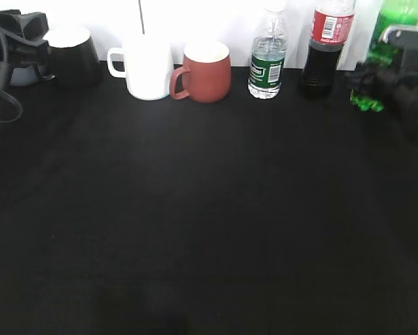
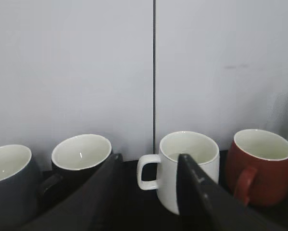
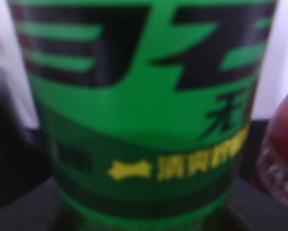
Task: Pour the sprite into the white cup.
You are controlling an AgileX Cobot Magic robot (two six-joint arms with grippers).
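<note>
Green sprite bottle (image 1: 397, 17) stands far right, right gripper (image 1: 393, 77) against it, grip unclear. White cup (image 1: 146, 66) sits far left-centre beside the brick-red mug (image 1: 205, 70); left gripper (image 2: 148, 192) parted, empty.

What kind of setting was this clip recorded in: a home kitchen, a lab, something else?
Most likely a lab or test bench, not a kitchen. A black cloth-covered table stands against a bare white panelled wall, with mugs such as the white cup and bottles such as the sprite lined up in a row.
</note>
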